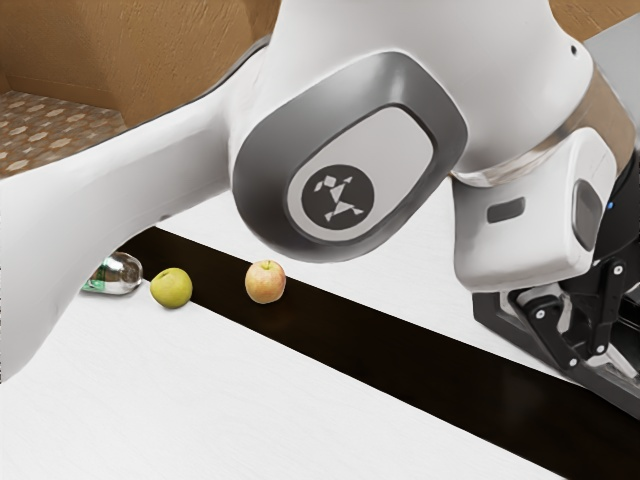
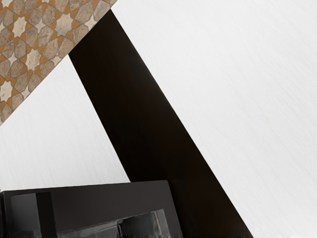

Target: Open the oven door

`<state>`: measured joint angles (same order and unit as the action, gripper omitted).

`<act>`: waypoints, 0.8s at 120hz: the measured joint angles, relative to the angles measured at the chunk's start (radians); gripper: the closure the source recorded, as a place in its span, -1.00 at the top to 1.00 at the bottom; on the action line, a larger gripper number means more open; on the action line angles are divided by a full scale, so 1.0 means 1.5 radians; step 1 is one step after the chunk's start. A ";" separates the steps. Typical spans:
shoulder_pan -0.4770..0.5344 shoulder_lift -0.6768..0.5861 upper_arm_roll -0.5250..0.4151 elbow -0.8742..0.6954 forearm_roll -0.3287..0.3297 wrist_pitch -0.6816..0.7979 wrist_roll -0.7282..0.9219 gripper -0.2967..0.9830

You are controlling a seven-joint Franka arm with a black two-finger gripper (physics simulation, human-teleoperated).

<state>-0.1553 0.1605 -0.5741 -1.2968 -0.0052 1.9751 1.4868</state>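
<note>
Right by the gripper [image 1: 556,336] sits the black oven [image 2: 99,201]. I cannot tell whether the jaws stand wide or narrow.

Brown, textured walls [image 1: 180,50] are noted on the far side, at the exterior view's left and right. Beyond the furniture, the floor [image 1: 50,125] is covered in a tan, grey and orange star pattern. The white tabletop [image 1: 150,400] is brightly lit and crossed by a near-black band [image 1: 380,345].
</note>
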 joint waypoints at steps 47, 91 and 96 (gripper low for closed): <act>0.006 0.009 0.061 -0.001 0.012 0.000 0.031 0.53; 0.004 0.030 0.064 -0.006 0.045 0.004 0.027 0.53; 0.004 0.032 0.064 -0.007 0.057 0.006 0.017 0.53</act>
<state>-0.1494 0.2080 -0.4778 -1.3066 0.0799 1.9838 1.5122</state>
